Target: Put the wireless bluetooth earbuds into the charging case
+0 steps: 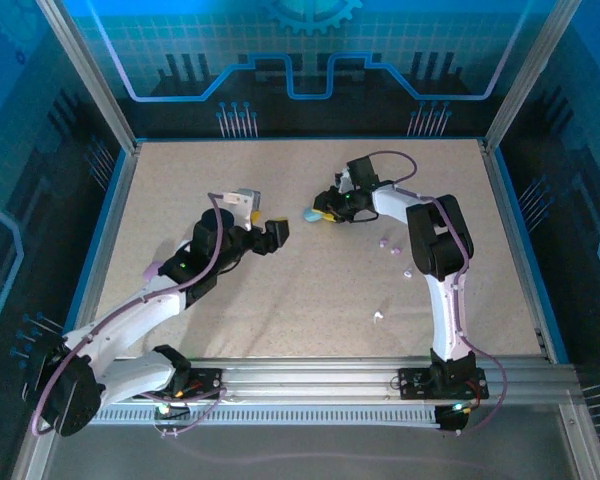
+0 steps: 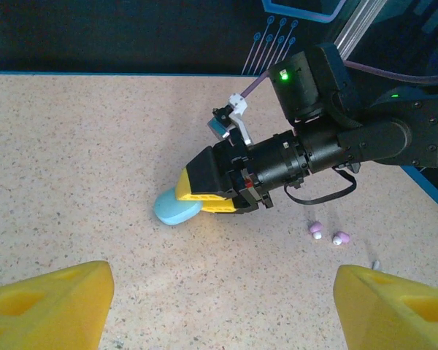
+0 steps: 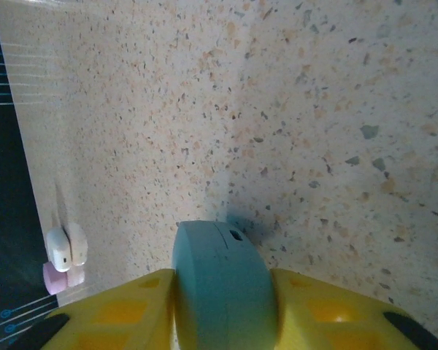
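right gripper (image 2: 193, 198) pinches blue case (image 2: 171, 209), table (image 2: 95, 160) edges far

Case (image 3: 219, 281) in right end effector (image 2: 197, 198); earbuds (image 2: 315, 230) probably rightward.

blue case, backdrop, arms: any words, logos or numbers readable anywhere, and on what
No text can be read anywhere.
pale blue case: plain shell, no logo or print.
back panel: gear and circuit-line graphic, no letters.
right arm: a green light, no legible label.
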Controlling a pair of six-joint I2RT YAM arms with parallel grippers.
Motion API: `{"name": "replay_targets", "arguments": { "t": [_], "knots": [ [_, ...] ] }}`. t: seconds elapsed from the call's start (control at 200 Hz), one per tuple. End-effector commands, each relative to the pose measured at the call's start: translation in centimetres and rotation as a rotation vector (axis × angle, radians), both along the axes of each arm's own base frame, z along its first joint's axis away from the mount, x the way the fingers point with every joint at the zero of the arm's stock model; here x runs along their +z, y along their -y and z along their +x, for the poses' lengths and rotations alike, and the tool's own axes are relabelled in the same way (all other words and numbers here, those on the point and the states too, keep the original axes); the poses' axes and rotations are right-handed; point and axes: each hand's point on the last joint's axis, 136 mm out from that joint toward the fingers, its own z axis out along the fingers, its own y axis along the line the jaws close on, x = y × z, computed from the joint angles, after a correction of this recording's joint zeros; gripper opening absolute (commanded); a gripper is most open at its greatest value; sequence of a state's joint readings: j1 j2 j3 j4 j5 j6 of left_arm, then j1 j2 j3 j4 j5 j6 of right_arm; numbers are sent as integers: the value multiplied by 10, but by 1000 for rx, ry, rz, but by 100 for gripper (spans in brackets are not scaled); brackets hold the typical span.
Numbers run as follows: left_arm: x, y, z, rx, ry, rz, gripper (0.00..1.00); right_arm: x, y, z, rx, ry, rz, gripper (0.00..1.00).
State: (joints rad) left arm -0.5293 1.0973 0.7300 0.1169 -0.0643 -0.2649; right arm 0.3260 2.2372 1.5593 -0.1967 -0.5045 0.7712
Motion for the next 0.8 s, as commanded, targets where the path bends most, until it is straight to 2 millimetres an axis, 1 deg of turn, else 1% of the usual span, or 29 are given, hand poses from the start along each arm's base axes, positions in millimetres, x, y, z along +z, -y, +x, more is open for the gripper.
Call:
{"name": "replay_targets", "arguments": {
  "t": [0.0,0.205,0.29,0.375,0.485,0.645,0.715,0.795],
  "knots": [
    [6,-6,6,41,-23,-11,79,-36,22,-16,-7,-95,-125,40],
    [3,-13,9,72,-49,-7,80,-12,32,-11,18,-52,-169,54],
    [3,-15,10,79,-60,-8,80,1,36,-9,33,-29,-181,58],
    [2,-18,12,97,-72,-11,80,19,36,-9,59,1,-176,60],
    [-2,-26,16,142,-97,-8,80,48,35,-11,73,55,-162,63],
    [-16,-53,24,290,-179,31,79,88,39,-21,72,123,-149,66],
    [-23,-66,26,339,-216,75,78,102,41,-28,70,153,-141,67],
    [-32,-84,28,401,-270,127,78,118,43,-38,68,183,-126,68]
  ]
}}
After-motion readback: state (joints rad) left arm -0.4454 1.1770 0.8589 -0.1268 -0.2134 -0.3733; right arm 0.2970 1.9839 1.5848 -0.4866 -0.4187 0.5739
